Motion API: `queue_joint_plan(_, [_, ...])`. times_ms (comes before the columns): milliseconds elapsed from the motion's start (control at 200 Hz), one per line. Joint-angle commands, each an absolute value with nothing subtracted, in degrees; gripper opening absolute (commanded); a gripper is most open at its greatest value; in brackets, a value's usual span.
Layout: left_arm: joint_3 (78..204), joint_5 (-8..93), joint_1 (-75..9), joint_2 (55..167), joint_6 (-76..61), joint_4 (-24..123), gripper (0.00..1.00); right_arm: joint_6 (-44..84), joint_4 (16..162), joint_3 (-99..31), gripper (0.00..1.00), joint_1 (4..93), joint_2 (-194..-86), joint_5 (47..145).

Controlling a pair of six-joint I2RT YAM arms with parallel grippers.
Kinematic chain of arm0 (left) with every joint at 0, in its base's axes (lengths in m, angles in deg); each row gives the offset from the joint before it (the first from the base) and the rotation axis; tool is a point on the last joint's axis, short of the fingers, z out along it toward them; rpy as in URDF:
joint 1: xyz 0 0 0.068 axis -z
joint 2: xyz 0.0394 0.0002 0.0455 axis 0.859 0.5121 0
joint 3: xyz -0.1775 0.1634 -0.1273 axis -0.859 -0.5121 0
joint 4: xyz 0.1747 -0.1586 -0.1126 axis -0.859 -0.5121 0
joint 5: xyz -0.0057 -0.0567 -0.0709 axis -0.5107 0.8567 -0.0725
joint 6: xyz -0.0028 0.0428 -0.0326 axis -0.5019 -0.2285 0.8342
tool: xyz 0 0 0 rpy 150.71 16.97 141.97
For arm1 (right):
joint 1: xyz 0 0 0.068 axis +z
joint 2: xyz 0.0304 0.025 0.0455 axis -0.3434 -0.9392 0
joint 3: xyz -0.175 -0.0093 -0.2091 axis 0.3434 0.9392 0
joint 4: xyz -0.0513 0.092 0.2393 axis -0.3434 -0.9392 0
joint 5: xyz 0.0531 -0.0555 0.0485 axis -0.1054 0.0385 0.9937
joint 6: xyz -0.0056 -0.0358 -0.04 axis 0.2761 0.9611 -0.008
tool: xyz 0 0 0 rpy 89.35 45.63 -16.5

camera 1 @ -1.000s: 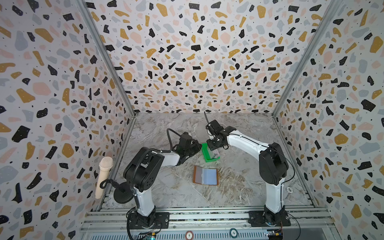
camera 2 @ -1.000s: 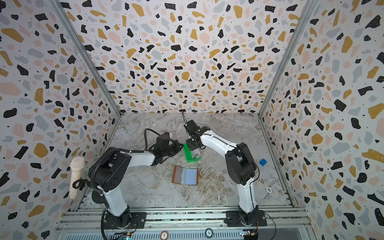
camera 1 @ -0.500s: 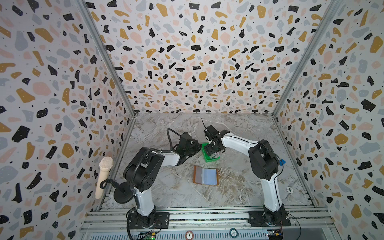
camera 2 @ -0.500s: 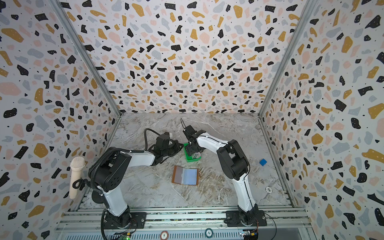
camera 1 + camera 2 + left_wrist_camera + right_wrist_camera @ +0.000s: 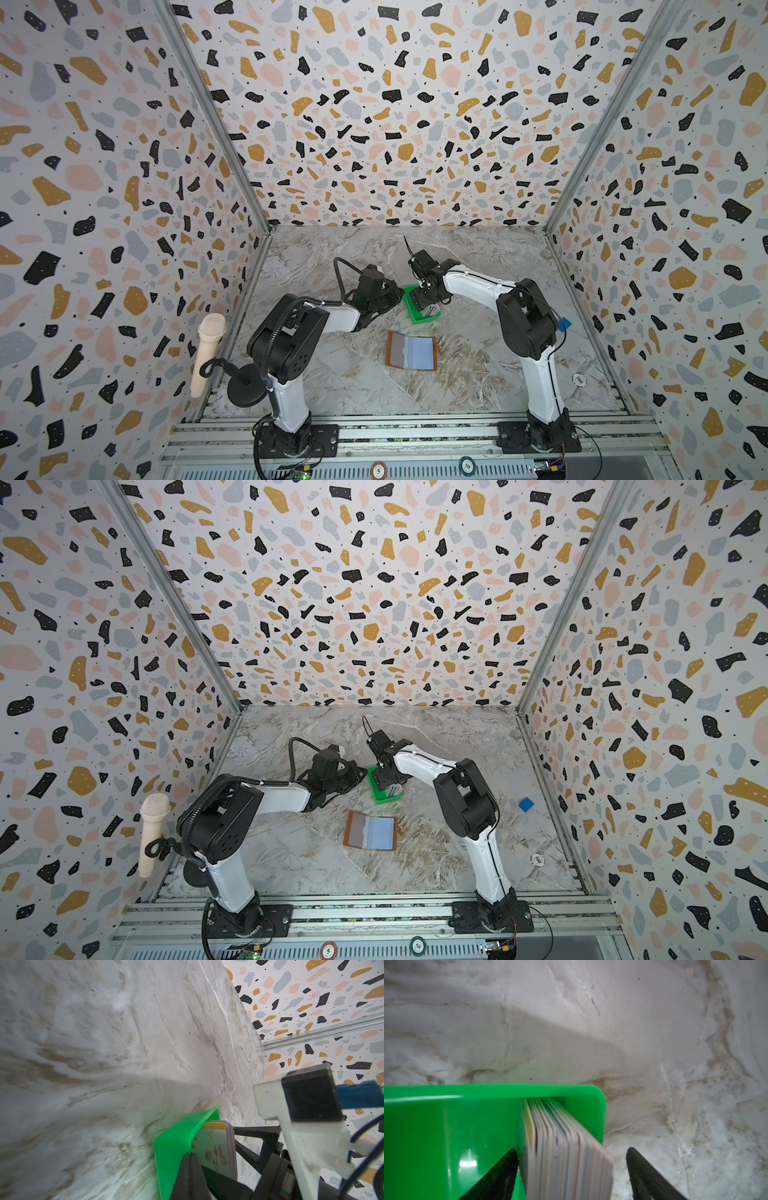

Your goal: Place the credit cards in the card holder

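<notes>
The credit cards (image 5: 566,1147) stand on edge as a stack at one end of a small green tray (image 5: 446,1126). My right gripper (image 5: 572,1149) is open, one finger on each side of the stack, not closed on it. In the left wrist view my left gripper (image 5: 189,1154) is shut on the green tray's (image 5: 176,1147) thin wall, with a pale card (image 5: 216,1147) just inside. Both top views show the two grippers meeting at the tray (image 5: 419,316) (image 5: 384,798). The card holder (image 5: 412,351) (image 5: 371,831) lies open and flat nearer the front, its clear sleeves facing up.
A blue cube (image 5: 526,804) sits by the right wall, and a white chip (image 5: 579,379) lies at the front right. A microphone on a stand (image 5: 208,353) is at the front left. Patterned walls close in three sides.
My right gripper has come down onto the tray and opened wider, so that it now straddles the card stack. The left gripper and the card holder have stayed where they were.
</notes>
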State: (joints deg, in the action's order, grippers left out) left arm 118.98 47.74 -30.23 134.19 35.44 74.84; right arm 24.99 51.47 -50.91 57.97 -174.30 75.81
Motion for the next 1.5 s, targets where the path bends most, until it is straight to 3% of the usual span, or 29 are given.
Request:
queue_joint_plan(0, [117.9, 47.8, -30.3, 134.7, 35.0, 76.7, 0.0, 25.0, 48.7, -53.5, 0.82, 57.3, -171.8, 70.6])
queue_joint_plan(681, [117.7, 48.1, -30.4, 135.2, 35.5, 77.5, 0.0, 25.0, 47.9, -52.9, 0.72, 57.7, -167.9, 68.5])
queue_joint_plan(1497, [118.4, 49.1, -30.4, 135.9, 35.5, 77.7, 0.0, 25.2, 49.6, -50.5, 0.13, 59.1, -165.1, 72.8])
